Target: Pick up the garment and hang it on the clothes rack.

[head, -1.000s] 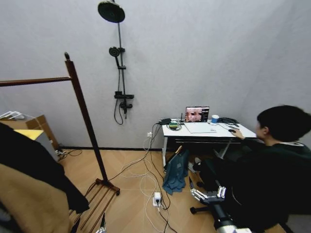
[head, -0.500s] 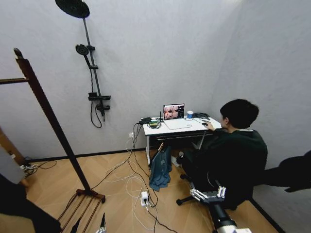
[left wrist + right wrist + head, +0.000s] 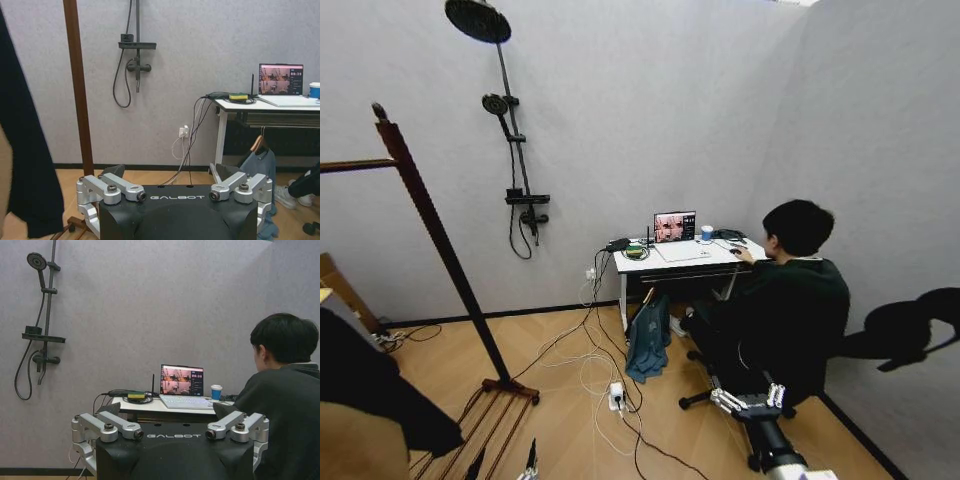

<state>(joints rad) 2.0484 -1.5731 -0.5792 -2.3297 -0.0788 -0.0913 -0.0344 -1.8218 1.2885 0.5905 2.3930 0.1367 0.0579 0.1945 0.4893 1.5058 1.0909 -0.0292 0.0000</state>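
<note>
My head camera has swung a little since half a second ago: the whole scene has slid, so the black garment (image 3: 375, 385) now fills more of the 8 o'clock corner, with a tan fabric (image 3: 355, 450) below it. Nothing in the room itself seems to have shifted.

The tall reddish-brown wooden clothes rack (image 3: 440, 240) stands at about 9 o'clock in my head view: one knob-topped post leaning up toward 10 o'clock, the top bar running off the frame edge, the slatted base on the floor near 7 o'clock. The dark coat hangs just beside that post, in front of it from my left wrist camera, where it covers the 9 o'clock edge (image 3: 25, 165).

My right gripper (image 3: 748, 402) sits low at 5 o'clock, its silver fingers spread apart and holding nothing; the wrist view shows the same open stance (image 3: 172, 432). My left gripper (image 3: 175, 192) is likewise splayed wide and empty, pointing at the wall between the rack post (image 3: 77, 85) and the desk.

Beyond, a white desk (image 3: 685, 262) with an open laptop (image 3: 674, 227) stands at 1 o'clock, a black shower fitting (image 3: 510, 130) on the grey wall at 11 o'clock.
</note>
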